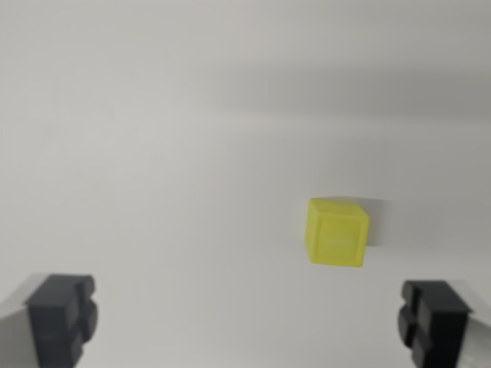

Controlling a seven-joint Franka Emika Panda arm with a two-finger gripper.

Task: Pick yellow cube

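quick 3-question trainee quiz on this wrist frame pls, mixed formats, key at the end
1. True or false: the claw is shut on the cube.
2. Multiple choice: relative to the midline between the fingers, the cube sits toward A) the wrist view's left, B) the wrist view's right, C) dead centre.
3. Fill in: the cube rests on a plain ___ surface.

Key:
1. False. The fingers stand wide apart and the cube lies beyond them, untouched.
2. B.
3. White.
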